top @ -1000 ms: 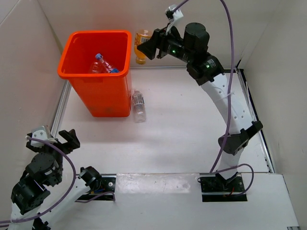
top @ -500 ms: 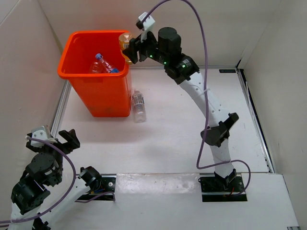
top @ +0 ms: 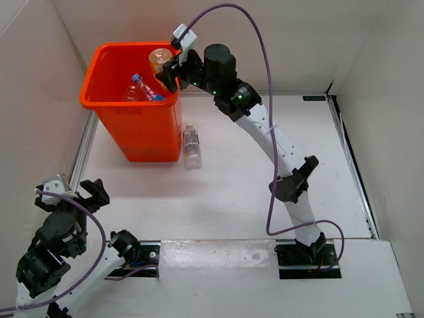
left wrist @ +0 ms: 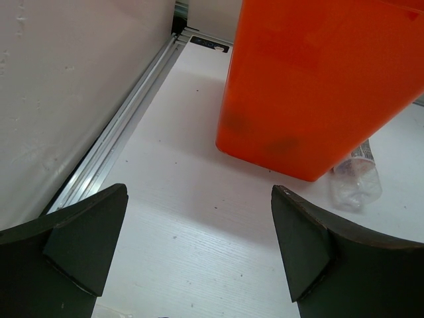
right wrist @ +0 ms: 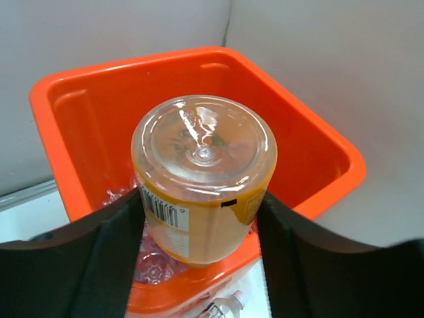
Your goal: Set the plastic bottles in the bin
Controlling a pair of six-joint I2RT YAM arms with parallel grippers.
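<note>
Hanging wide open, gripping nothing: left gripper [top: 74, 193], at near left corner. Clear bottle [top: 191, 147] is lying on its side on table [top: 252, 172], just beside bin [top: 142, 132]. Right gripper [top: 167, 66] is reaching over bin's far right rim, jaws opening to release short orange bottle [right wrist: 202, 172], base facing wrist camera. Blue-capped bottle [top: 142, 87] is lying inside bin.

The tall bright orange plastic bin [top: 136, 132] has smooth, semi-glossy walls; the short orange plastic bottle [right wrist: 202, 172] shows a glossy transparent base and a paper-like printed label. At the bin's four o'clock, the clear plastic bottle [top: 191, 147] lies on the matt, faintly grained white table [left wrist: 199, 232], edged by a dull metal rail [left wrist: 119, 136].
</note>
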